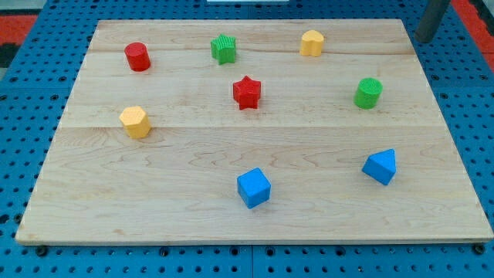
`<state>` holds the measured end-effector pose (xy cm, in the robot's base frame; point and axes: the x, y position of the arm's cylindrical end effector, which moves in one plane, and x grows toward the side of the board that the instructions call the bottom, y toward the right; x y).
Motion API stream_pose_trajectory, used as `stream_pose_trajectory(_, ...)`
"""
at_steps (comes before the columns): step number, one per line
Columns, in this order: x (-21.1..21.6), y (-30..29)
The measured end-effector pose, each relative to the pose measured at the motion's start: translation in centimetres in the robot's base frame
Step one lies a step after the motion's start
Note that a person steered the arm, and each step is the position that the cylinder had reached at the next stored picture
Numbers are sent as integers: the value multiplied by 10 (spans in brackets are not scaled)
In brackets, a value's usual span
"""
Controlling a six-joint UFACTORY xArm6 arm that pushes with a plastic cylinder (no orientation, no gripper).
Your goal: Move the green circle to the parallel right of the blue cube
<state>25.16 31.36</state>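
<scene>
Wooden board (255, 220): our tip (424, 38) touches nothing; pushing green circle (368, 93) toward blue cube (253, 188) risks striking blue wedge (380, 166).

The green circle (368, 93), a short ribbed cylinder, stands upright on the surface toward the view's right, above the middle. The blue cube (253, 188) sits turned slightly askew near the view's bottom centre, well apart from the circle, down-left of it
</scene>
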Motion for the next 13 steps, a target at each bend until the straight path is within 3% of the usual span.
stream_pose_trajectory(3,113,-55)
stream_pose_trajectory(4,145,-100)
stream_pose_trajectory(5,145,-136)
stream_pose_trajectory(6,116,-104)
stream_pose_trajectory(7,70,-119)
stream_pose_trajectory(8,78,-168)
stream_pose_trajectory(9,166,-168)
stream_pose_trajectory(10,181,-158)
stream_pose_trajectory(11,170,-136)
stream_pose_trajectory(12,234,-153)
stream_pose_trajectory(13,255,-143)
